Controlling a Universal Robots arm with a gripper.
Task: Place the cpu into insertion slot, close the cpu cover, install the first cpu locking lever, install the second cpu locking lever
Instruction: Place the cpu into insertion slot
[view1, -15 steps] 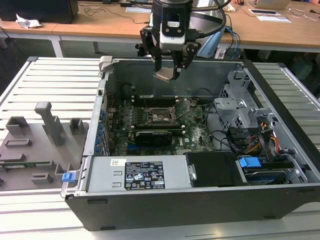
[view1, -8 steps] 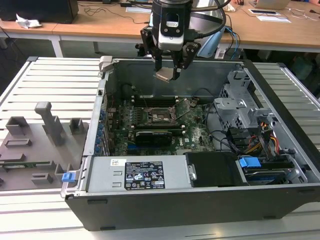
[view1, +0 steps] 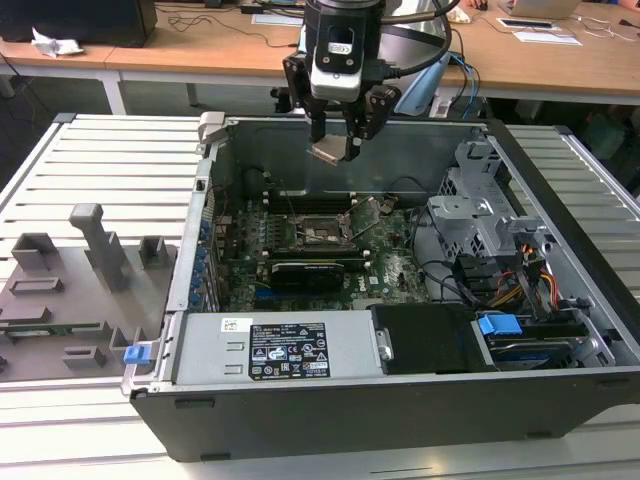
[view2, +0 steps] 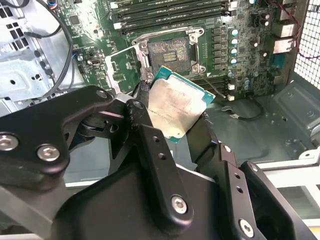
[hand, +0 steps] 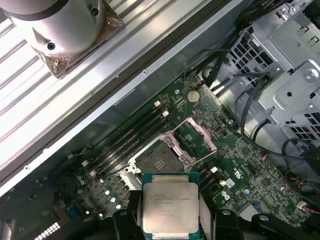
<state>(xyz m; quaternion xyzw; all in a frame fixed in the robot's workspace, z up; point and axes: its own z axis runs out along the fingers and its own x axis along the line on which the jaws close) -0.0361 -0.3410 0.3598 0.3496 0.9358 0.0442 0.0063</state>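
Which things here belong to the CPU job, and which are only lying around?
Job: hand holding the cpu; insertion slot; cpu cover, open.
Lying about: black card; drive cage; grey fixtures.

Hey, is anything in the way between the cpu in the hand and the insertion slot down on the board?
Nothing visible. The hand holds the cpu in the air above the open case. The cpu cover stands swung open beside the insertion slot, whose dark centre lies bare.
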